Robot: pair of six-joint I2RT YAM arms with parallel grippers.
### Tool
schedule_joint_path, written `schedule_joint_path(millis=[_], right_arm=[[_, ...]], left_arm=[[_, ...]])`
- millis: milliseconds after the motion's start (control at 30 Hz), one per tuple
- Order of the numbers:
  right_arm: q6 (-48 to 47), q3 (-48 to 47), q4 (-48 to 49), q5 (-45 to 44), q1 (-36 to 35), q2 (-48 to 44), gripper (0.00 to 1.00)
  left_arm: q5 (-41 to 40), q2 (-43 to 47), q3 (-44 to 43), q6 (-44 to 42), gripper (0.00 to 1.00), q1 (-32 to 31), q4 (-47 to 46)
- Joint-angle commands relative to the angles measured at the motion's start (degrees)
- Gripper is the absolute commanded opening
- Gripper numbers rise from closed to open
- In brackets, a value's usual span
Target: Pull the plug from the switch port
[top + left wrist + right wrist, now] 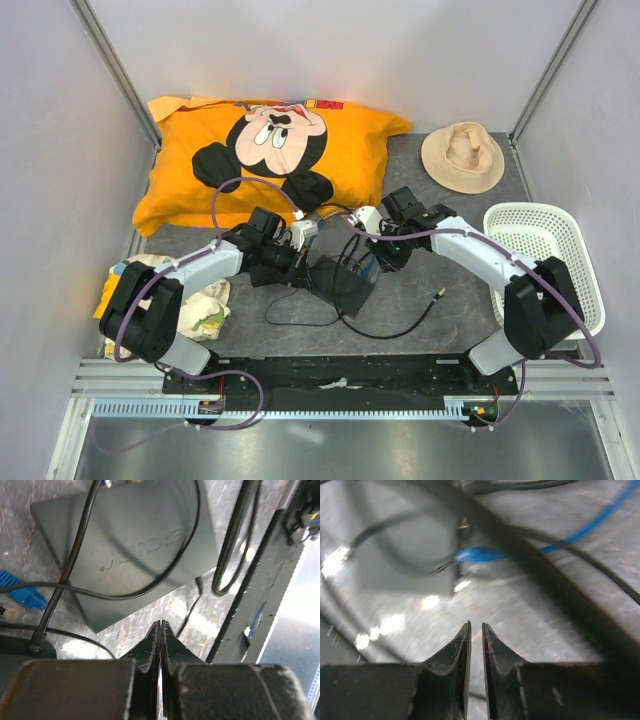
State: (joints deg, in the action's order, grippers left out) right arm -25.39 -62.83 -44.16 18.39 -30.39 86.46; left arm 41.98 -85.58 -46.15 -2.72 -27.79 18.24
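Left gripper (pixel 160 623), pressed together, hovered just off the flat matte-black switch (pixel 135 525). Right gripper (pixel 476 626), barely parted, faced the blue plug (pixel 477 555).

Embossed wording (pixel 145 547) on the switch (pixel 140 525), upside down, unreadable

One switch (pixel 345 282), one pillow (pixel 190 150), one hat (pixel 462 157), one basket (pixel 592 290), one cloth (pixel 205 312)
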Motion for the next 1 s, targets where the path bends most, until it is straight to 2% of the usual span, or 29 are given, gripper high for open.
schedule_joint_path(millis=[0,200,433,567,733,967], right_arm=[[11.8,-0.3,15.2,-7.7,0.6,4.3,0.21],[11.6,-2.5,20.4,-5.3,0.2,11.1,0.21],[13.7,-2.2,23.0,-5.6,-2.0,14.4,0.21],[14.1,-0.4,22.2,-5.7,-3.4,15.2,0.21],[13.7,3.8,20.2,-6.0,-4.0,11.5,0.21],[11.9,7.8,18.8,-9.2,-4.0,6.3,0.22]], left_arm=[[-3.4,0.1,-1.6,-3.5,0.01,-0.2,2.5],[-6.0,-1.2,-1.0,6.1,0.02,-0.2,4.7],[-14.4,-9.2,-3.2,7.2,0.02,-0.2,3.7],[-15.4,-15.0,-9.2,8.7,0.02,-0.1,4.9],[-15.2,-17.8,-14.7,7.8,0.02,-0.5,1.2],[-12.3,-28.8,-29.2,6.1,0.02,-1.8,1.3]])
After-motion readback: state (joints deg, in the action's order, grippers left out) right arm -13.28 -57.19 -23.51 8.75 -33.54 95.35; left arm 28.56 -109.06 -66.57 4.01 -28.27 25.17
